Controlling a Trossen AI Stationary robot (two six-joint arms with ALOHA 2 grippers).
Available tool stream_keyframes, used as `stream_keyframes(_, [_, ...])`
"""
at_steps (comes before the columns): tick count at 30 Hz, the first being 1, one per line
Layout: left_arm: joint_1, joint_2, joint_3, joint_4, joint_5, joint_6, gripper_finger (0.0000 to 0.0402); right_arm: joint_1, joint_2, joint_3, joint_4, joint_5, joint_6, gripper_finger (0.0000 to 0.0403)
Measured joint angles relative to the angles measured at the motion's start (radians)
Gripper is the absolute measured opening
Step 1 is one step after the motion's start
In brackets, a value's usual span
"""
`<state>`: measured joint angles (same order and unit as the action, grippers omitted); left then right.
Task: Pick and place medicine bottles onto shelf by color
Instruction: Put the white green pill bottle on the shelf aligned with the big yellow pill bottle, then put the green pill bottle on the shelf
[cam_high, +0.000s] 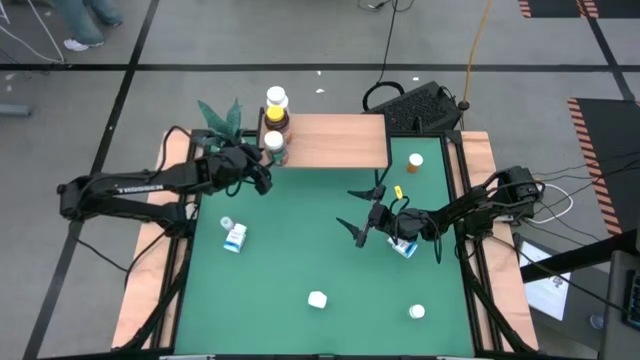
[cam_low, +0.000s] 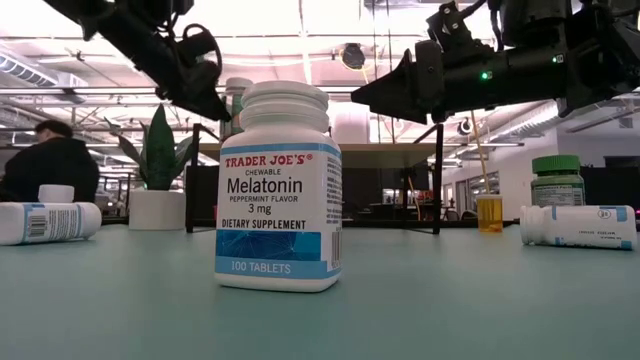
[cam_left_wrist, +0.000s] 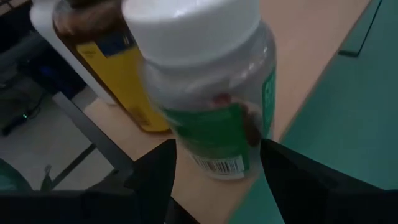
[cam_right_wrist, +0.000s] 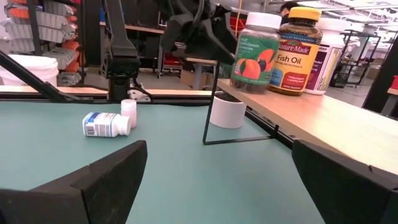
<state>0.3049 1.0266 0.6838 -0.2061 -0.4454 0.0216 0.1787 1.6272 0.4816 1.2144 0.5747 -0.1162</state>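
The light-wood shelf (cam_high: 335, 140) stands at the table's far side. At its left end stand a white-capped bottle (cam_high: 276, 98), an amber fish-oil bottle (cam_high: 277, 120) (cam_right_wrist: 300, 50) and a clear, green-labelled, white-capped bottle (cam_high: 273, 146) (cam_left_wrist: 211, 106) (cam_right_wrist: 255, 53), all on their bases. My left gripper (cam_high: 264, 168) (cam_left_wrist: 217, 168) is closed on the green-labelled bottle, its fingers on either side of the bottle's lower part. My right gripper (cam_high: 364, 212) (cam_right_wrist: 217, 186) is open and empty above the table's middle.
A white-and-blue bottle (cam_high: 234, 238) lies left of centre. A Melatonin bottle (cam_low: 278, 190) (cam_high: 317, 298) stands near the front, another bottle (cam_high: 416, 312) to its right. An orange bottle (cam_high: 414, 162) stands right of the shelf. A lying bottle (cam_high: 403, 246) is under my right arm. A potted plant (cam_high: 222, 116) stands by the shelf.
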Motion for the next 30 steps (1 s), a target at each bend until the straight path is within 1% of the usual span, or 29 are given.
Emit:
stream_keyframes(11, [0.001,0.027,0.005,0.016,0.0,0.001,0.0235,0.0,0.0,0.0,0.0,0.0,0.002,0.0394])
stream_keyframes(13, [-0.012,0.016,0.022,-0.048,0.0,-0.03,0.0234,0.0,0.0,0.0,0.0,0.0,0.001,0.0394])
stream_keyframes(17, [-0.061,-0.029,0.075,-0.231,0.001,-0.084,0.0234,0.007,-0.003,0.0,-0.015,0.0,-0.011,0.0394])
stream_keyframes(19, [-0.089,-0.056,0.095,-0.287,0.001,-0.121,0.0235,0.007,-0.03,0.0,-0.063,-0.002,-0.012,0.0394])
stream_keyframes(21, [-0.122,-0.084,0.098,-0.295,0.001,-0.15,0.0234,0.014,-0.089,0.0,-0.143,-0.001,0.012,0.0394])
stream_keyframes(23, [-0.158,-0.105,0.095,-0.29,0.001,-0.173,0.0235,0.035,-0.184,0.012,-0.268,0.0,0.013,0.0394])
stream_keyframes(25, [-0.2,-0.107,0.087,-0.259,0.001,-0.184,0.0235,0.058,-0.303,0.057,-0.47,0.002,0.039,0.0393])
stream_keyframes(27, [-0.243,-0.097,0.072,-0.205,0.034,-0.189,0.0235,0.074,-0.418,0.136,-0.766,0.003,0.136,0.0393])
stream_keyframes(30, [-0.296,-0.063,0.049,-0.083,0.114,-0.176,0.0235,0.105,-0.521,0.263,-1.275,-0.002,0.33,0.0393])
